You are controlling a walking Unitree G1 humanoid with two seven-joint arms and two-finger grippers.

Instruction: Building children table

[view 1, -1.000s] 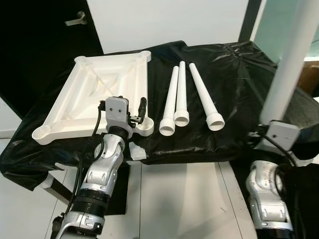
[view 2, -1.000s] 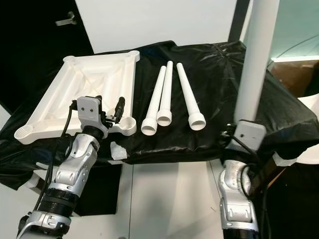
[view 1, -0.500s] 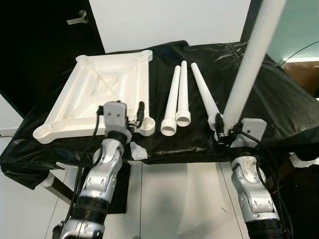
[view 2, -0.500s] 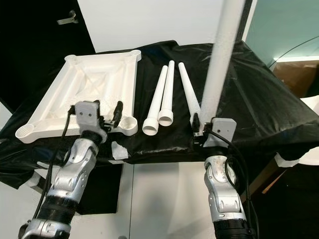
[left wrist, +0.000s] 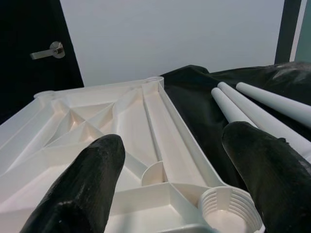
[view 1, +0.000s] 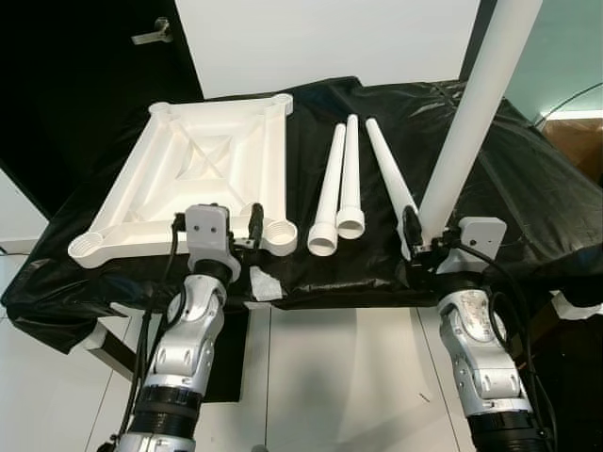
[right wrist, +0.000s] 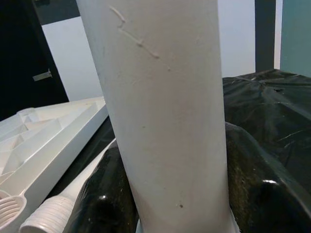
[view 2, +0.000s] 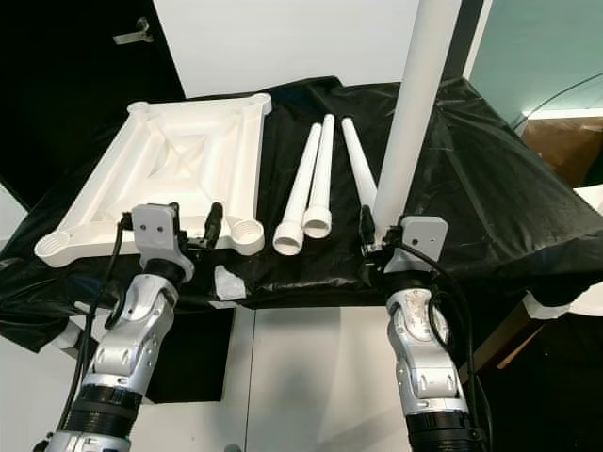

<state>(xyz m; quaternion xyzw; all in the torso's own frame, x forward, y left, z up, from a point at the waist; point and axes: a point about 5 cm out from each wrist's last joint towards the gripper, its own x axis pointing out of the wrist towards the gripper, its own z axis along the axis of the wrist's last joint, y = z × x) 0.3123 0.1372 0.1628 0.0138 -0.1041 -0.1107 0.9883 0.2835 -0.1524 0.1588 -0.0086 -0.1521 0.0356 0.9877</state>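
Your work surface: a table draped in black sheeting (view 1: 490, 179).

Item 1, white tabletop (view 1: 203, 169): it lies upside down on the sheeting at your left, ribbed underside up, with a round threaded leg socket (view 1: 279, 235) at its near right corner and another socket (view 1: 88, 250) at its near left corner.

Item 2, three loose white legs (view 1: 350, 179): they lie side by side on the sheeting just right of the tabletop, wide threaded ends toward you. The rightmost is partly hidden behind the raised leg.

Item 3, fourth leg (view 1: 471, 113): your right gripper (view 1: 426, 247) clamps its fingers around the wide lower end and holds it nearly upright, tilted slightly to your right, over the near edge of the table.

Item 4, your left gripper (view 1: 240, 231): it sits at the tabletop's near right corner with its fingers (left wrist: 87, 184) spread apart, holding nothing, the corner socket between them.

Item 5, crumpled white scrap (view 1: 261, 282): on the near edge of the sheeting, below the corner socket.
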